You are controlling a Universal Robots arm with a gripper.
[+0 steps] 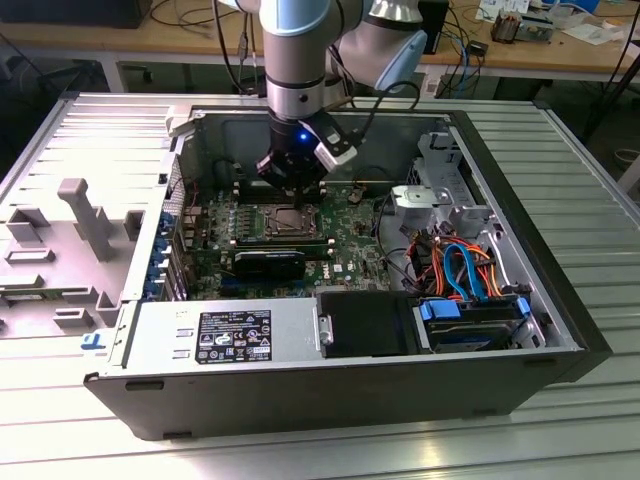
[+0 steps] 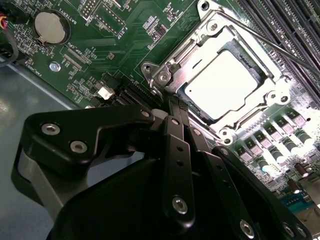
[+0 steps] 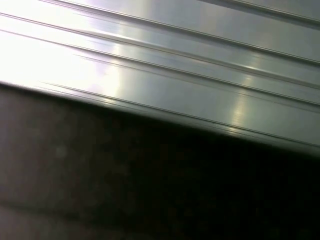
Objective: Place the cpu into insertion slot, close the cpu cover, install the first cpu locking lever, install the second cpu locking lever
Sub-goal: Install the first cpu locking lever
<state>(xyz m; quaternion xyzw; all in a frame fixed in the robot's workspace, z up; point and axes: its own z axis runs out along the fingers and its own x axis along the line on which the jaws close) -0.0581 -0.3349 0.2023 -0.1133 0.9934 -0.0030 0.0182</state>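
In the second wrist view the cpu [image 2: 220, 85] lies flat in the insertion slot [image 2: 227, 131], its silver top glaring bright. The cpu cover [image 2: 196, 54] lies down around it as a silver frame. A thin locking lever rod [image 2: 270, 42] runs slanted past the far side of the socket. My gripper [image 2: 175, 104] has its black fingers [image 2: 176, 145] pressed together, and their tips touch the socket's near edge. In the exterior view the gripper [image 1: 293, 190] hangs just above the insertion slot [image 1: 290, 221] inside the open computer case.
Long black memory slots [image 2: 295, 25] flank the socket, and a coin battery [image 2: 49, 27] sits on the green board. A power supply [image 1: 225, 335] and a drive bay with blue and orange cables [image 1: 465, 270] fill the case's near side. Ribbed metal table [image 3: 150, 65] surrounds the case.
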